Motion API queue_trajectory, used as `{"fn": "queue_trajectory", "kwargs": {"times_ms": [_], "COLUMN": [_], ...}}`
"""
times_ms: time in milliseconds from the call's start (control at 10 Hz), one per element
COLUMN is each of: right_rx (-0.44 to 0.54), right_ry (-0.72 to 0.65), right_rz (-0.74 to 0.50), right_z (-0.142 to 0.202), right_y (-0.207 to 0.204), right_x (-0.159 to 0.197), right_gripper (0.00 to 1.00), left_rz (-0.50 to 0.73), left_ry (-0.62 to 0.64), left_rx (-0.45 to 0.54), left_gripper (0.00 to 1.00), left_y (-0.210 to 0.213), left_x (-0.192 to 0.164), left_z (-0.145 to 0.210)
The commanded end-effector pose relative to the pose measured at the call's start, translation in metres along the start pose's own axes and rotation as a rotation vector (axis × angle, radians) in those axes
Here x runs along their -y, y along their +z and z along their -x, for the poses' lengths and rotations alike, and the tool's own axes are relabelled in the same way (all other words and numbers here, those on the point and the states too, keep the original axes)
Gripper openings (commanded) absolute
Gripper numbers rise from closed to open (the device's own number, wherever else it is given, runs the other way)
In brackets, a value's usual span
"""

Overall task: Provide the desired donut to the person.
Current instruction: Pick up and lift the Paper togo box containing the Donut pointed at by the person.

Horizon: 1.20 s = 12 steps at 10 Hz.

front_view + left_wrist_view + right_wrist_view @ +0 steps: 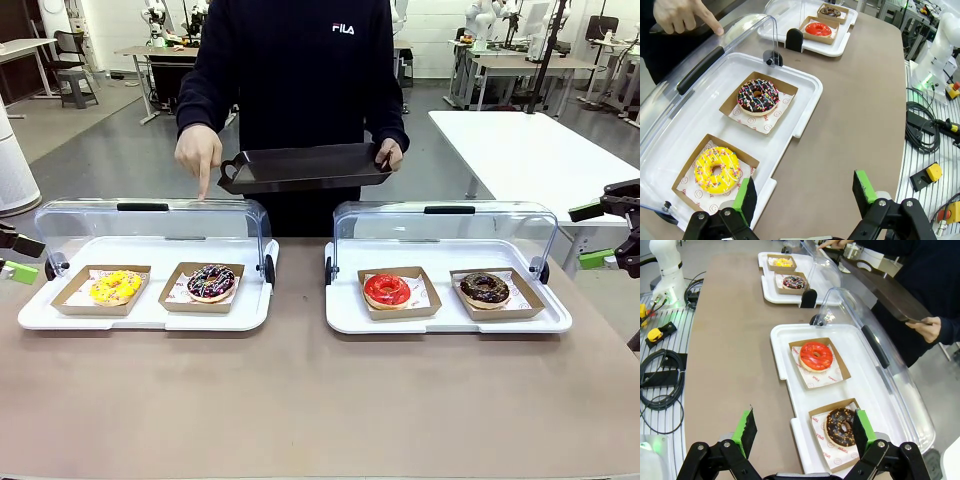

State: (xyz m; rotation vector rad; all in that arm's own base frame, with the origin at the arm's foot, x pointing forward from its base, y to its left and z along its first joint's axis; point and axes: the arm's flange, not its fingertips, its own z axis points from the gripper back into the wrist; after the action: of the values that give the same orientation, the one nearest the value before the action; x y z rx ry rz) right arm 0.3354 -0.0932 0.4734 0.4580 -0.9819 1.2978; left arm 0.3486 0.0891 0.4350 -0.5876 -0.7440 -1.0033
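At the far edge of the table [300,400], standing: the person [300,70], in a dark navy sweatshirt. In one hand [389,153], a black tray [300,165], kept about level above that far edge. With the other hand [199,152], pointing down, the index finger at the top of the clear lid [150,225] of the left case [150,312]. Touching the lid or just above it: cannot tell.

Right in front of that fingertip, inside the left case: the chocolate donut with coloured sprinkles [211,282], in its own brown paper tray, on the side nearer to the middle of the table. Beside it, toward the left edge of the table: the yellow donut [115,287], also in a paper tray.

In the right case [450,322], lid swung back in the same way: the red donut [387,290] on the inner side, the dark chocolate donut [485,289] toward the right edge of the table. Both cases side by side, near each other, not touching.

At the left edge of the table, the left gripper [20,258], fingers wide apart, gripping nothing. In the left wrist view, placed over bare table just beside the case corner with the yellow donut.

By the right edge of the table, the right gripper [592,235], fingers also spread, gripping nothing. In the right wrist view, placed near the case corner with the dark chocolate donut.
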Motion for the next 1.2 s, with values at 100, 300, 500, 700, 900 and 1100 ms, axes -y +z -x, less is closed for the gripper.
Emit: {"fn": "queue_trajectory", "kwargs": {"times_ms": [100,300,500,700,900,1100], "right_rx": [0.023,0.023,0.023,0.023,0.023,0.023], "right_ry": [-0.005,-0.005,-0.005,-0.005,-0.005,-0.005], "right_rz": [0.004,0.004,0.004,0.004,0.004,0.004], "right_z": [0.002,0.002,0.002,0.002,0.002,0.002], "right_y": [-0.002,-0.002,-0.002,-0.002,-0.002,-0.002], "right_x": [0.003,0.003,0.003,0.003,0.003,0.003], "right_gripper": [1.0,1.0,1.0,1.0,1.0,1.0], "left_rz": [0.005,0.027,0.069,0.095,0.139,0.089], "left_ry": [0.0,-0.044,-0.142,-0.248,-0.325,-0.377], "left_rx": [0.014,-0.065,-0.191,-0.331,-0.451,-0.529], "left_gripper": [1.0,1.0,1.0,1.0,1.0,1.0], "left_y": [0.0,-0.015,-0.053,-0.094,-0.149,-0.189], "left_x": [-0.001,-0.005,-0.005,0.009,0.005,0.0], "left_z": [0.001,-0.022,-0.058,-0.075,-0.087,-0.086]}}
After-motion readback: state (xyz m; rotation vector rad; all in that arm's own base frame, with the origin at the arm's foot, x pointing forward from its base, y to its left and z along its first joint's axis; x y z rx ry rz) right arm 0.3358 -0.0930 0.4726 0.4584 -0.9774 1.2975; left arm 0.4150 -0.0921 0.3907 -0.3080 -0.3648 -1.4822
